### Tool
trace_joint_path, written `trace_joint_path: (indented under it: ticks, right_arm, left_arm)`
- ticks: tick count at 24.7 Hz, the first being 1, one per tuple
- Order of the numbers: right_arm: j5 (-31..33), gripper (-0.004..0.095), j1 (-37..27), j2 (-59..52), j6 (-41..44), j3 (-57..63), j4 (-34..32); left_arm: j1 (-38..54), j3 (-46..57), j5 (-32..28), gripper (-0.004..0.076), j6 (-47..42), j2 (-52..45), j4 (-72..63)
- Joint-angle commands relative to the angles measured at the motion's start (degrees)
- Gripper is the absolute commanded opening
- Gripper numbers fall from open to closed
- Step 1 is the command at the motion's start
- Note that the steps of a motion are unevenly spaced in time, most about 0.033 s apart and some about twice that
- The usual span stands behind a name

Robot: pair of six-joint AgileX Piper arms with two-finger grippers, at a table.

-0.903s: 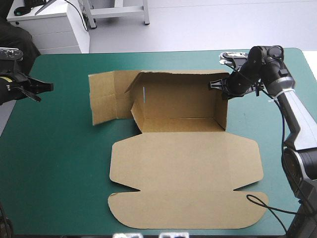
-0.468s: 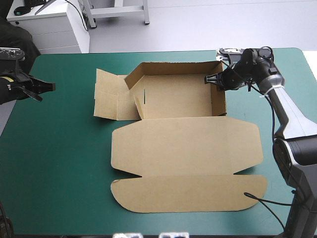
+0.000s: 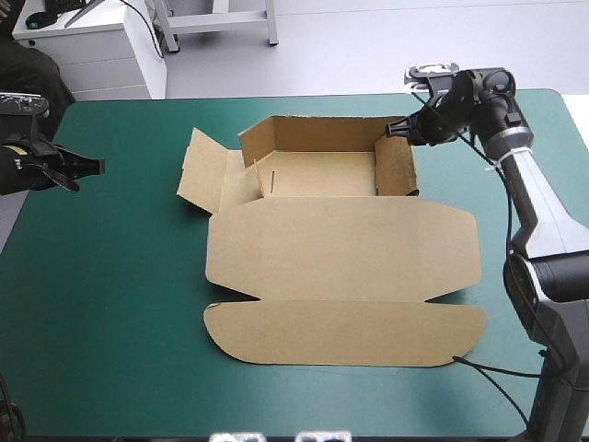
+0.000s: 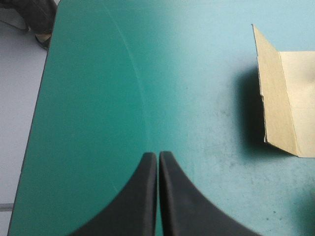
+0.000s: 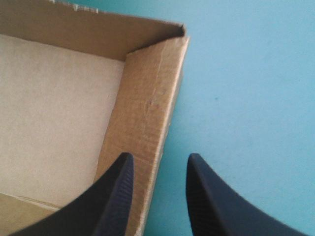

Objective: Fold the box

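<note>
The box [image 3: 340, 267] is laid near the middle of the teal-green cover [image 3: 110, 304], its long axis running from left to right. At its near side the lid is spread flat – a broad panel ending in a flap with rounded corners. Beyond the lid the tray is formed, with the far wall and the right wall [image 5: 147, 113] raised. The left flap [image 3: 204, 175] is splayed outward at a tilt and is judged not yet tucked.

The board is matte brown, scored with straight creases and slightly crinkled along the right wall.

The right gripper [image 5: 158, 158] is the nearer one. Its black fingers are spread, and the right wall's top edge, close to the far right corner, is straddled by them but not pinched. The left gripper [image 4: 158, 153] is pressed together to a point, well apart from the box on its left, with the splayed flap ahead of it.
</note>
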Motion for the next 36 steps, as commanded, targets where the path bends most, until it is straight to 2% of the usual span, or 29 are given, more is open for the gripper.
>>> trace_joint_path:
  ticks: [1,5,11,20,27,31,33,36]
  right_arm:
    - [1.5,0.0336,-0.3,-3.6,-0.8,-8.6,-1.2]
    - [1.4,0.0327,-0.5,-3.6,-0.1,-13.8,-0.5]
    - [3.9,0.0327,-0.5,-2.2,0.6,-14.3,0.2]
    - [6.5,0.0325,-0.5,6.3,1.4,-14.3,0.4]
    - [6.9,0.0324,-0.5,11.2,1.4,-14.3,0.4]
    - [6.9,0.0319,-0.2,14.2,1.1,-14.3,4.0]
    - [6.9,0.0237,-0.2,15.3,1.1,-14.3,5.8]
    - [6.9,-0.0015,-0.2,15.4,1.1,-14.3,6.8]
  left_arm:
    - [-0.1,-1.4,-2.6,-0.0001,-0.1,-1.6,-0.8]
    - [-0.1,-1.4,-2.1,-0.0001,-0.1,-1.6,-0.8]
    - [-0.1,-1.4,-0.4,-0.0001,-0.1,-1.6,-0.9]
    - [-0.1,-1.4,4.4,-0.0001,-0.1,-1.6,-0.9]
    - [-0.1,-1.4,4.7,-0.0001,-0.1,-1.6,-0.9]
    - [-0.1,-1.4,4.7,-0.0001,-0.1,-1.6,-0.8]
    - [-0.1,-1.4,5.4,-0.0001,-0.1,-1.6,-0.9]
    - [-0.1,-1.4,6.8,-0.0001,-0.1,-1.6,-0.6]
